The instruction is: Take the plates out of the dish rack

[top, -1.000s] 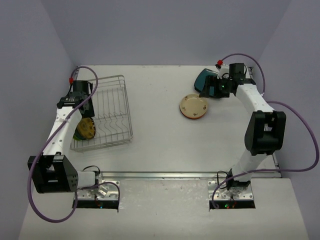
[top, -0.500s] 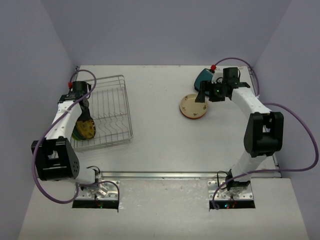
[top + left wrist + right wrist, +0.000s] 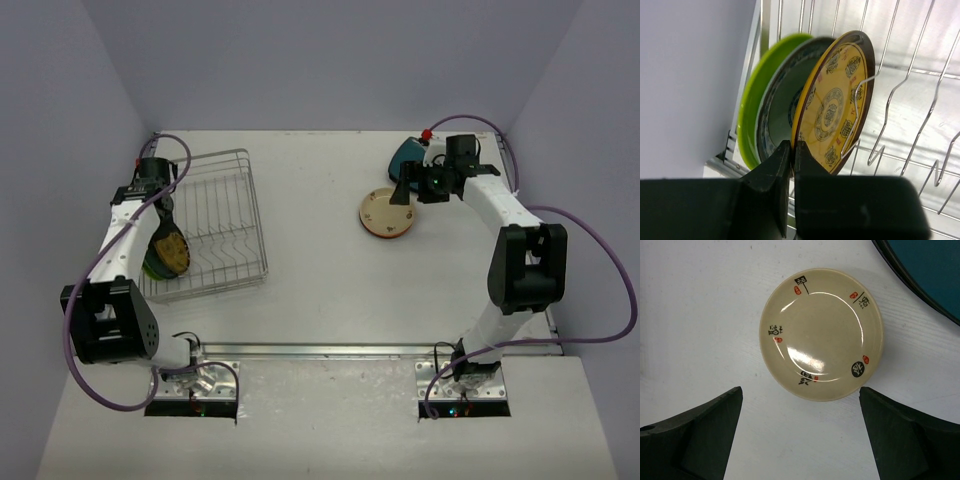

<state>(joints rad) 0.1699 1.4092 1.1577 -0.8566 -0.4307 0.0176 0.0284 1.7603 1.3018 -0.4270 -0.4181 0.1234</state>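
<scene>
The dish rack (image 3: 257, 222) is a silver wire basket at the table's left. Three plates stand upright at its near left end. In the left wrist view they are a green plate (image 3: 751, 117), a blue-and-white plate (image 3: 780, 107) and a yellow patterned plate (image 3: 835, 105). My left gripper (image 3: 792, 150) is shut on the yellow plate's upper rim, one finger on each face. My right gripper (image 3: 800, 390) hangs wide open over the table at the near edge of a cream plate (image 3: 821, 332), which lies flat. A teal plate (image 3: 930, 270) lies just beyond it.
The rack's wavy divider wires (image 3: 900, 85) stand right of the yellow plate, one crossing its face. The purple side wall (image 3: 690, 75) is close on the rack's left. The cream plate (image 3: 388, 213) and teal plate (image 3: 408, 155) lie at the back right.
My left gripper has come down onto the yellow plate and shut on its rim. My right gripper has moved off the teal plate toward the cream plate, staying open.
</scene>
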